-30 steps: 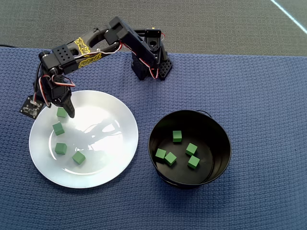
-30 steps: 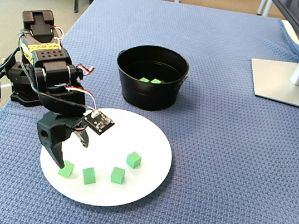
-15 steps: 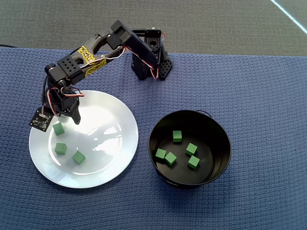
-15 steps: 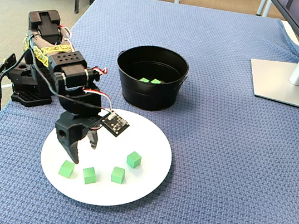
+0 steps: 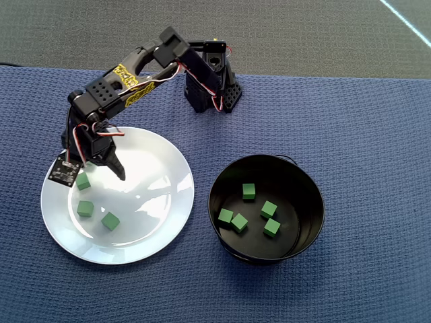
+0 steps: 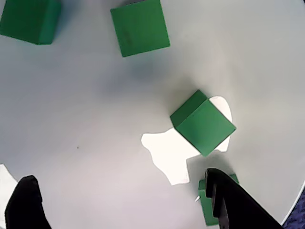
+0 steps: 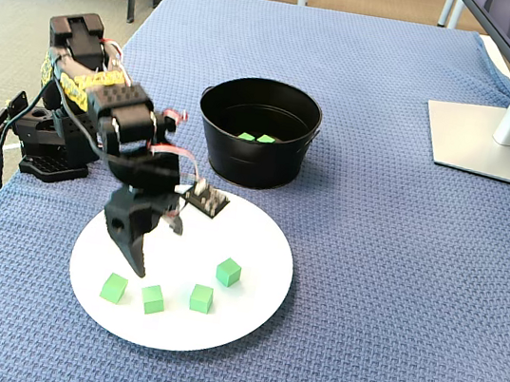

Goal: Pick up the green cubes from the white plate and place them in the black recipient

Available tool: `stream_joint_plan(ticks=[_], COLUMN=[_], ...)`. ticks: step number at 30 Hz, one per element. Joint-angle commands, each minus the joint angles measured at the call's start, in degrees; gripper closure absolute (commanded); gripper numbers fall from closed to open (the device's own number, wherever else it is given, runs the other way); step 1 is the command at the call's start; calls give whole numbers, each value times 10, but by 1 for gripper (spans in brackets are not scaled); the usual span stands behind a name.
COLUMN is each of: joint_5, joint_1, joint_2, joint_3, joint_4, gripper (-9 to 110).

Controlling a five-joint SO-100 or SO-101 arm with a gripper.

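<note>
1. Blue woven cloth (image 7: 369, 266) covers the table, with a monitor's grey foot (image 7: 488, 139) at the far right in the fixed view
2. Black two-finger gripper (image 7: 153, 245) hangs over the glossy round white plate (image 7: 257, 239), fingers spread, nothing between them
3. Four small matte green cubes (image 7: 201, 298) lie on that plate, just beside the fingertips
4. More cubes sit on the bottom of the round black metal pot (image 5: 310, 195), beside the plate

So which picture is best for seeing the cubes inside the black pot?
The overhead view: it looks straight down into the black pot, so all five cubes inside show on its bottom. The fixed view sees the pot from the side, and its wall hides all but two cubes. The wrist view shows only the plate.
</note>
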Motion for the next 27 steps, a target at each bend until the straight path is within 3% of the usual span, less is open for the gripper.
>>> stream_joint_plan(ticks=[1, 6, 15, 27], joint_5=[-23, -82, -133, -169], joint_1=[-16, -16, -17, -4], joint_2=[85, 122, 105, 5], joint_3=[10, 56, 123, 18], joint_4=[35, 28, -144, -134], gripper=[61, 60, 57, 55])
